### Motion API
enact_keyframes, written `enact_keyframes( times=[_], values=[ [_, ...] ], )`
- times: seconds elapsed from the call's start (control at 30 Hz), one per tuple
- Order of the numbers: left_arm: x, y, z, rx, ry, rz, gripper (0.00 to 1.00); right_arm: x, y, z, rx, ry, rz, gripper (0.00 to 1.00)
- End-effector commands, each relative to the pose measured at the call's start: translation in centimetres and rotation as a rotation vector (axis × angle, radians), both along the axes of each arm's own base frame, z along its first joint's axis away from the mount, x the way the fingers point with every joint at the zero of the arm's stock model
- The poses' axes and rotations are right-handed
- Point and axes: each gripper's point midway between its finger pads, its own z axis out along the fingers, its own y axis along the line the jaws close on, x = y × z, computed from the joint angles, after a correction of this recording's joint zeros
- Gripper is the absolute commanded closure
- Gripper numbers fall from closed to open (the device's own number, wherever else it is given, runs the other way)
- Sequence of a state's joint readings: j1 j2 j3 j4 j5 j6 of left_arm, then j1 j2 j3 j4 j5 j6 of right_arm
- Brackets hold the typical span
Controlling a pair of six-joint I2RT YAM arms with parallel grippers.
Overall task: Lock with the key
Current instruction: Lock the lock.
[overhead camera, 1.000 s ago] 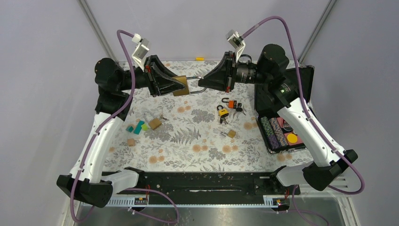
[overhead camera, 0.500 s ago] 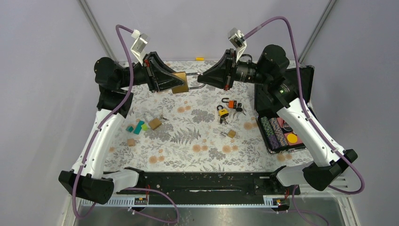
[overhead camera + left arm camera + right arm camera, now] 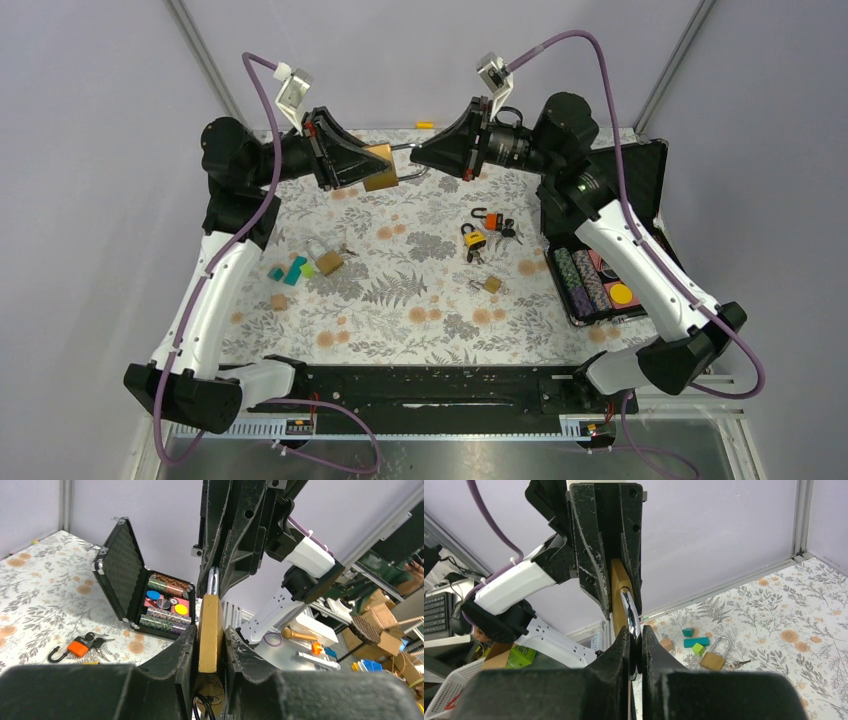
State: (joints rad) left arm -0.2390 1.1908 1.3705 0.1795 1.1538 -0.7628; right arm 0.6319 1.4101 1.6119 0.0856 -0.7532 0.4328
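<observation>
Clamps the padlock [image 3: 210,614] edge-on in the left end effector [image 3: 209,631], narrowed to the body's thickness. Pinches the shackle [image 3: 630,609] in the right end effector [image 3: 634,636], all but closed, straight ahead of the left fingertips. Holds both well above the desk [image 3: 420,300].

**Brass padlock pinched between two claws**

The left claw [image 3: 210,645] grips a brass padlock [image 3: 210,622] edge-on, its fingers pressed against both flat faces. The silver shackle [image 3: 214,582] runs up into the right claw [image 3: 215,575], which is closed around it. Behind, on the floral surface [image 3: 30,595], sit an open black case [image 3: 122,575] of poker chips [image 3: 165,605] and an orange padlock [image 3: 77,647].
</observation>
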Motion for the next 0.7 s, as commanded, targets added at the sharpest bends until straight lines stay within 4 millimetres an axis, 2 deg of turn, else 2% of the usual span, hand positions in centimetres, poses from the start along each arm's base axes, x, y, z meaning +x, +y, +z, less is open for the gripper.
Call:
enact_keyframes(
  times=[0.0,0.3,0.47,0.67],
  values=[
    [0.8,-1.7,-0.9,0.011,0.02,0.007,1.0,-2.3,2.0,6.1,0.205,-0.056,0.102,1.0],
    [2.4,-2.1,-0.4,-0.023,0.041,0.057,1.0,-4.3,4.7,4.4,0.163,-0.01,0.218,1.0],
    [2.7,-2.3,-0.8,-0.012,0.035,0.053,1.0,-6.0,5.2,5.2,0.192,0.014,0.306,1.0],
    [3.0,-3.0,-0.3,-0.022,0.027,0.05,1.0,-7.2,6.0,4.9,0.181,0.027,0.35,1.0]
  ],
)
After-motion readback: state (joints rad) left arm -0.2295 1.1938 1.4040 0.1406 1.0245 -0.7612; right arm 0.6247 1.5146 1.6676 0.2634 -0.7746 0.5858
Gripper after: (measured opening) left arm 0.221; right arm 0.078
